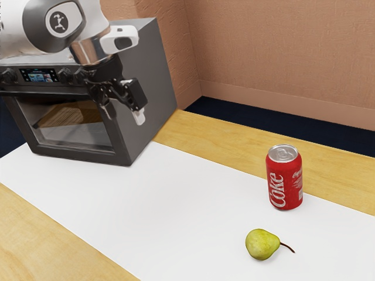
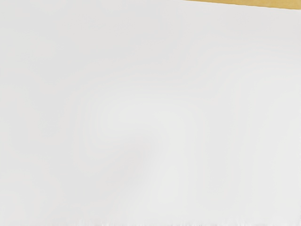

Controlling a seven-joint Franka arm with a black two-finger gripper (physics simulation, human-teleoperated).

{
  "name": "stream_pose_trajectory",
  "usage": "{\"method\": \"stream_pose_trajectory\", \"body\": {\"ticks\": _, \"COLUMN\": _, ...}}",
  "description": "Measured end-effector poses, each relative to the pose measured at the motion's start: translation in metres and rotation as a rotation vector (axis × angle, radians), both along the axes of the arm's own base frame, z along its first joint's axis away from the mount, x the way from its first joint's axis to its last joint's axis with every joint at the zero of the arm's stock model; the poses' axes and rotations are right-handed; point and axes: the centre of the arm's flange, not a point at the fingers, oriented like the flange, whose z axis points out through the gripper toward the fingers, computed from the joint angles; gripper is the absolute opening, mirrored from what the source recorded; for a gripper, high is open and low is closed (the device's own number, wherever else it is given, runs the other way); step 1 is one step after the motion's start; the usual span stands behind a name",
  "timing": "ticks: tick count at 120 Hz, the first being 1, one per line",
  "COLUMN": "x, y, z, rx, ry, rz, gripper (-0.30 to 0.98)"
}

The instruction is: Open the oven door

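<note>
Wooden desk (image 1: 234,146), room between oven (image 1: 149,70) and Coke can (image 1: 285,181).
Oven door (image 1: 73,152) faces the exterior view's lower left, long axis level; jaws (image 1: 124,116) spread nearby.

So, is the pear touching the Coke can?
Apart. In the exterior view, a bare patch of white surface lies between the pear and the Coke can.

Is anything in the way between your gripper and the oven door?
Nothing that I can see stands between my gripper and the oven door. The Coke can and the pear sit off toward the exterior view's right.
</note>
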Motion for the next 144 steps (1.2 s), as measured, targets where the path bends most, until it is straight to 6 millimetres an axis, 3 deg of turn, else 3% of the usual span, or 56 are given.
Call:
{"method": "stream_pose_trajectory", "body": {"ticks": 18, "x": -0.001, "y": -0.013, "z": 0.002, "rx": -0.005, "ry": 0.006, "rz": -0.06, "gripper": 0.68}}
{"method": "stream_pose_trajectory", "body": {"ticks": 22, "x": -0.017, "y": -0.015, "z": 0.048, "rx": 0.01, "ry": -0.075, "rz": -0.071, "gripper": 0.68}}
{"method": "stream_pose_trajectory", "body": {"ticks": 28, "x": -0.073, "y": -0.022, "z": 0.135, "rx": 0.05, "ry": -0.238, "rz": -0.136, "gripper": 0.68}}
{"method": "stream_pose_trajectory", "body": {"ticks": 37, "x": -0.089, "y": -0.018, "z": 0.148, "rx": 0.155, "ry": -0.219, "rz": -0.235, "gripper": 0.68}}
{"method": "stream_pose_trajectory", "body": {"ticks": 52, "x": -0.102, "y": 0.005, "z": 0.142, "rx": 0.332, "ry": -0.093, "rz": -0.334, "gripper": 0.68}}
{"method": "stream_pose_trajectory", "body": {"ticks": 57, "x": -0.107, "y": 0.042, "z": 0.126, "rx": 0.321, "ry": -0.058, "rz": -0.333, "gripper": 0.68}}
{"method": "stream_pose_trajectory", "body": {"ticks": 66, "x": -0.128, "y": 0.148, "z": 0.086, "rx": 0.29, "ry": -0.007, "rz": -0.253, "gripper": 0.68}}
{"method": "stream_pose_trajectory", "body": {"ticks": 71, "x": -0.134, "y": 0.19, "z": 0.068, "rx": 0.285, "ry": 0.006, "rz": -0.232, "gripper": 0.69}}
{"method": "stream_pose_trajectory", "body": {"ticks": 76, "x": -0.136, "y": 0.214, "z": 0.058, "rx": 0.283, "ry": 0.002, "rz": -0.242, "gripper": 0.69}}
{"method": "stream_pose_trajectory", "body": {"ticks": 82, "x": -0.132, "y": 0.229, "z": 0.05, "rx": 0.283, "ry": -0.018, "rz": -0.278, "gripper": 0.69}}
{"method": "stream_pose_trajectory", "body": {"ticks": 93, "x": -0.109, "y": 0.256, "z": 0.035, "rx": 0.297, "ry": -0.066, "rz": -0.334, "gripper": 0.69}}
{"method": "stream_pose_trajectory", "body": {"ticks": 99, "x": -0.084, "y": 0.255, "z": 0.035, "rx": 0.328, "ry": -0.09, "rz": -0.393, "gripper": 0.69}}
{"method": "stream_pose_trajectory", "body": {"ticks": 109, "x": -0.031, "y": 0.218, "z": 0.023, "rx": 0.35, "ry": -0.131, "rz": -0.55, "gripper": 0.68}}
{"method": "stream_pose_trajectory", "body": {"ticks": 119, "x": -0.007, "y": 0.212, "z": 0.018, "rx": 0.363, "ry": -0.178, "rz": -0.634, "gripper": 0.68}}
{"method": "stream_pose_trajectory", "body": {"ticks": 124, "x": -0.007, "y": 0.211, "z": 0.021, "rx": 0.363, "ry": -0.201, "rz": -0.665, "gripper": 0.68}}
{"method": "stream_pose_trajectory", "body": {"ticks": 134, "x": -0.038, "y": 0.191, "z": 0.014, "rx": 0.35, "ry": -0.203, "rz": -0.743, "gripper": 0.67}}
{"method": "stream_pose_trajectory", "body": {"ticks": 144, "x": -0.049, "y": 0.184, "z": 0.012, "rx": 0.387, "ry": -0.199, "rz": -0.796, "gripper": 0.68}}
